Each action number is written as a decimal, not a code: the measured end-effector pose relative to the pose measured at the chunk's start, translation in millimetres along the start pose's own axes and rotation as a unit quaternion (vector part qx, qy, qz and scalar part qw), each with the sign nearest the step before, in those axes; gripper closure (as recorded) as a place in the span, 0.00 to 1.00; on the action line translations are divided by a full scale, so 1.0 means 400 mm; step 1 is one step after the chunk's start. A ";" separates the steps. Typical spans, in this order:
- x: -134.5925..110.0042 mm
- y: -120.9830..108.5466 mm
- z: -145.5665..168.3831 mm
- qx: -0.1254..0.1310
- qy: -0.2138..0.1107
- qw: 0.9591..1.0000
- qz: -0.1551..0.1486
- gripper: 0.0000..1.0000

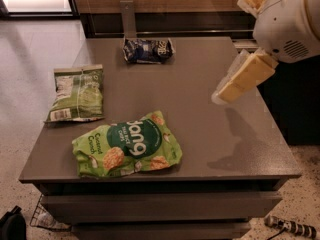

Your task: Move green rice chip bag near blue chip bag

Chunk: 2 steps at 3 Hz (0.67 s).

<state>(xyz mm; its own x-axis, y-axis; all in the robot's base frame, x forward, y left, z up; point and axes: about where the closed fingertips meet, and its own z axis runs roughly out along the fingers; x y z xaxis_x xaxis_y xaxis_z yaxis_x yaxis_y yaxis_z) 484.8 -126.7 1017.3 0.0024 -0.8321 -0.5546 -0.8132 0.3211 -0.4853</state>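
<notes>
The green rice chip bag (pixel 128 145) is bright lime green with a dark green circle. It lies flat near the front edge of the grey table (pixel 210 134). The blue chip bag (pixel 148 50) is small and dark navy. It lies at the table's back edge, in the middle. My gripper (pixel 224 94) hangs in the air over the table's right side, pointing down and left. It holds nothing. It is well to the right of the green rice chip bag and apart from both bags.
A smaller, flatter pale-green bag (pixel 77 93) with a white label lies on the table's left side. My white arm (pixel 287 19) fills the upper right. A metal post (pixel 128 15) stands behind the blue bag. A wire basket (pixel 46 218) sits on the floor at front left.
</notes>
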 end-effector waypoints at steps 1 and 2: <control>-0.024 0.080 0.084 -0.046 -0.040 0.998 0.000 0.00; -0.047 0.099 0.095 -0.057 -0.057 0.997 -0.003 0.00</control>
<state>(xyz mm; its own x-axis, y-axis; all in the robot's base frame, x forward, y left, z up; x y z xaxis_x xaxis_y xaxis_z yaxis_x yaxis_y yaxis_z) 474.6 -81.4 982.9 0.0691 -0.7747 -0.6286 -0.8742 0.2566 -0.4123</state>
